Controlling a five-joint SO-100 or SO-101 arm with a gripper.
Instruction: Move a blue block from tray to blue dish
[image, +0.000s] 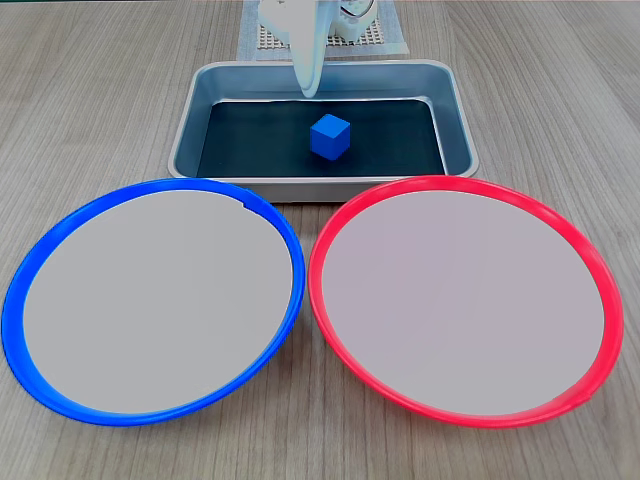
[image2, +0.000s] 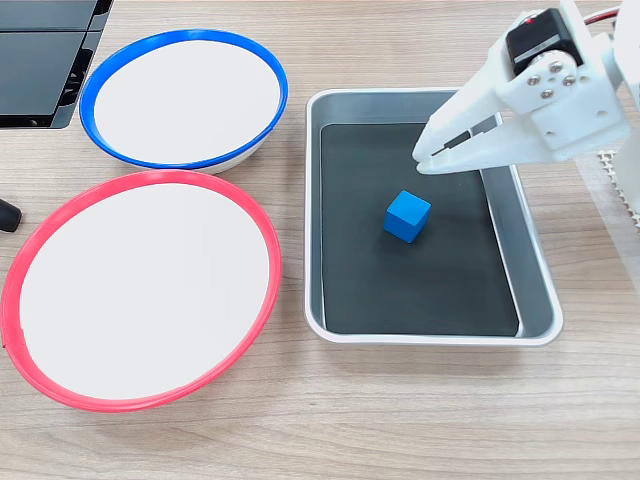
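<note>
Black tray (image2: 540, 300) floor surrounds blue block (image2: 407, 216).

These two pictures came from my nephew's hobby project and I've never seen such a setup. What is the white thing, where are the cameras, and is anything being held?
The white plastic thing is a small robot arm; its pointed end is the tool, two fingers for pinching. Both cameras stand still: one looks across the table towards the arm, the other looks down from above with the arm at the right. On the wooden table sit a rectangular grey metal tray with a black bottom, a large round blue-rimmed dish and a same-sized red-rimmed dish. Both dishes are empty. A small bright blue cube lies in the tray. Nothing is held; the tool hangs above the tray, apart from the cube.
</note>
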